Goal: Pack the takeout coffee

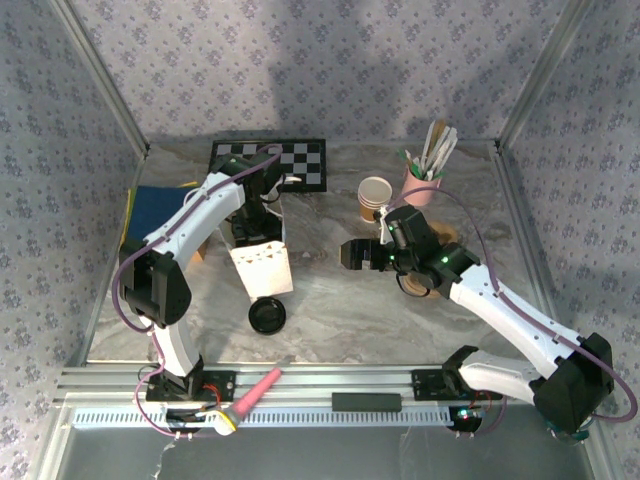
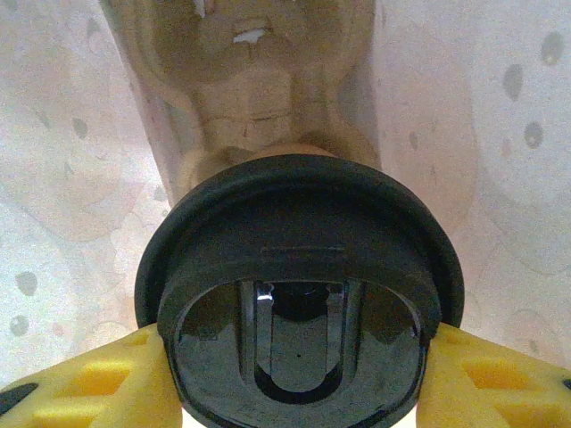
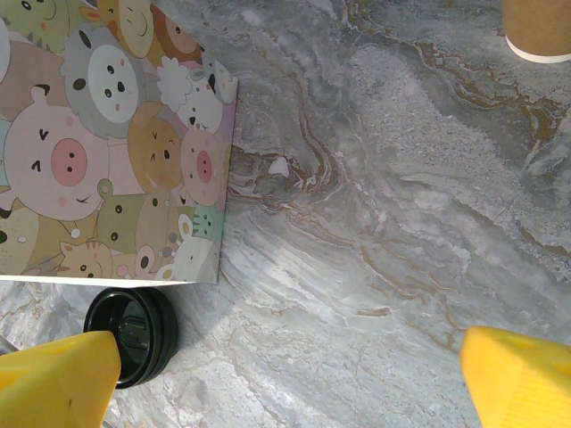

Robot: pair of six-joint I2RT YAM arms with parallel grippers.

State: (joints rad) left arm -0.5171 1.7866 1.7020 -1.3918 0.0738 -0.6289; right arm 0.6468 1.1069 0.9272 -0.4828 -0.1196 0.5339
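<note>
- Left arm (image 1: 195,222), white shells with black joints, stretches toward 12 o'clock and bends its wrist down into the mouth of the paper bag (image 1: 264,268).
- Left claw (image 2: 299,357): its yellow fingers (image 2: 98,383) pinch the takeout coffee (image 2: 294,267) from both sides. It sits inside the bag, above a beige moulded pulp carrier (image 2: 259,80). A glossy black domed lid with a U-shaped recess caps it, and a tan sliver of cup peeks past the rim.
- The bag stands at 9 o'clock of the middle of the desk (image 1: 340,310), which is grey veined marble. Its flat side is printed with cartoon pigs, sheep and bears.
- A loose black lid (image 1: 267,316), round, lies at 6 o'clock of the bag.
- A stack of tan cups (image 1: 375,198) stands at 1 o'clock.
- Right arm (image 1: 500,300) lies low, pointing to 9 o'clock. The right claw (image 3: 285,383) is spread wide above bare desk.
</note>
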